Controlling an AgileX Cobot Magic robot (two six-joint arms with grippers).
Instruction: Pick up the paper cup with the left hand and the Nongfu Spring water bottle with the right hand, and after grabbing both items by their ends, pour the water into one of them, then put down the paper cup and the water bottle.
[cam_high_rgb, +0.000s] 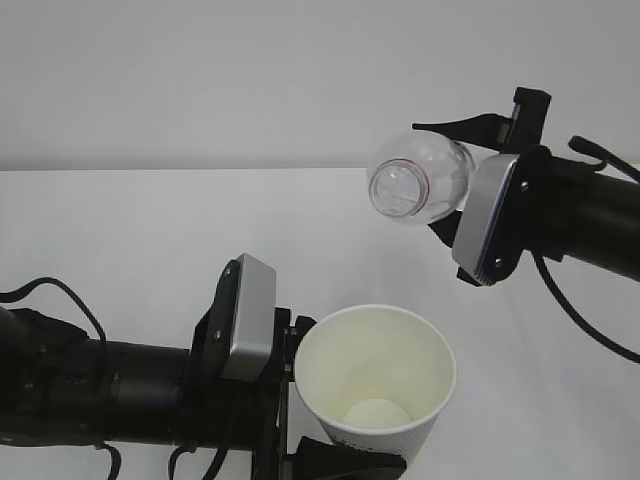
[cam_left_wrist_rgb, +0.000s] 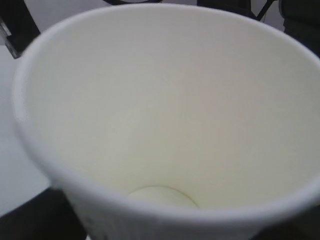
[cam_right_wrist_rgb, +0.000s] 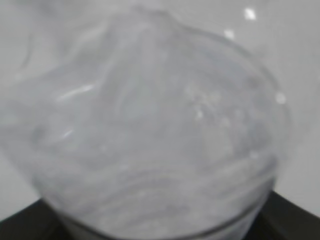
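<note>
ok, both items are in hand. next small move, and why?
Probably tip the Nongfu Spring water bottle further over the paper cup. In the exterior view the bottle's open mouth already faces toward the camera, and it sits high over the cup's opening. The cup looks dry inside, with no stream visible. Pouring from here would likely miss.

A white paper cup (cam_high_rgb: 377, 385) is standing upright below, while the clear uncapped water bottle (cam_high_rgb: 420, 178) is tilting mouth-first above it.
</note>
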